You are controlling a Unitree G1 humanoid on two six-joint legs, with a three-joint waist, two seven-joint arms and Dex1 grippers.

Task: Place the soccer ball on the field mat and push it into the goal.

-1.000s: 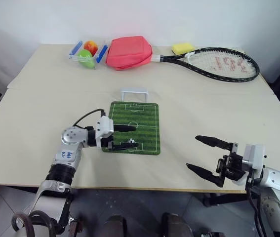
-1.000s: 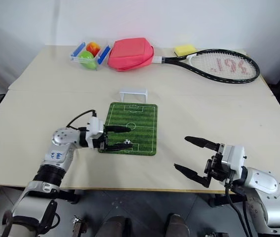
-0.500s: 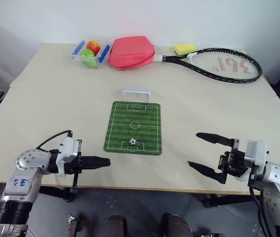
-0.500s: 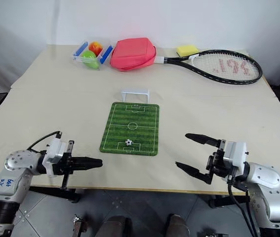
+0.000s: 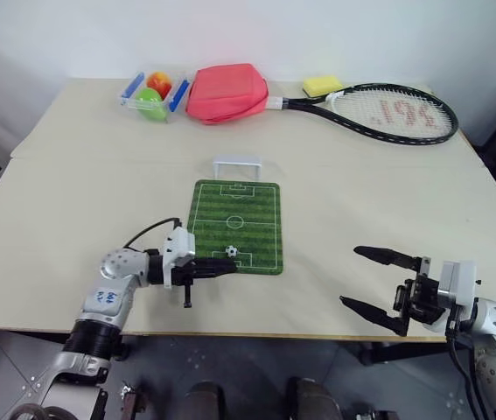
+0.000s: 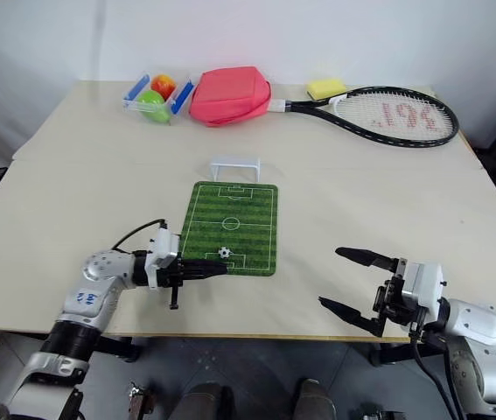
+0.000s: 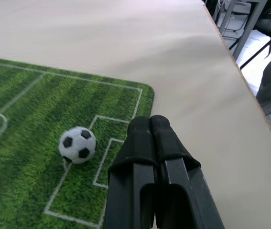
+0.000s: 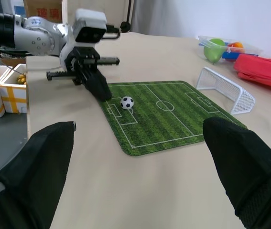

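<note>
L gripper [image 5: 230, 266] pressed together beside soccer ball [image 5: 230, 251] | R gripper [image 5: 374, 280] spread

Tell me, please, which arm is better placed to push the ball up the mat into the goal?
Left. Its shut left gripper sits at the near end of the mat, just beside the ball, with the goal beyond. The right gripper hangs open off to the side.

Beige table [image 5: 73, 192] w/ seam, white wall [image 5: 248, 35] behind, grey tiled floor [image 5: 20, 367]
</note>
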